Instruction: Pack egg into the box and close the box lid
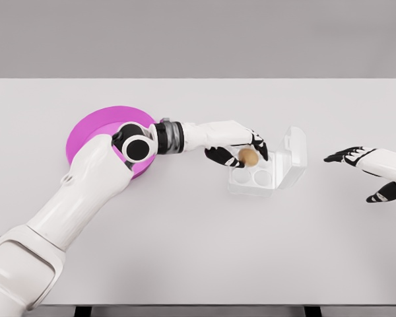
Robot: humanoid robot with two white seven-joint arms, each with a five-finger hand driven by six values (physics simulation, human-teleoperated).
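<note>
On the white table (185, 251), a pink plate (92, 132) is seen at nine o'clock. The clear box (267, 168) lies right of centre, its lid raised at three o'clock. The left hand (241, 150) is held over its left cells, the egg (249, 156) pinched directly above them. The right hand (369, 173) is spread, empty, at three o'clock.

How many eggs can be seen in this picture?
1. The egg is held in the left robot hand above the open clear box. None shows on the purple plate, though the arm covers part of it.
</note>
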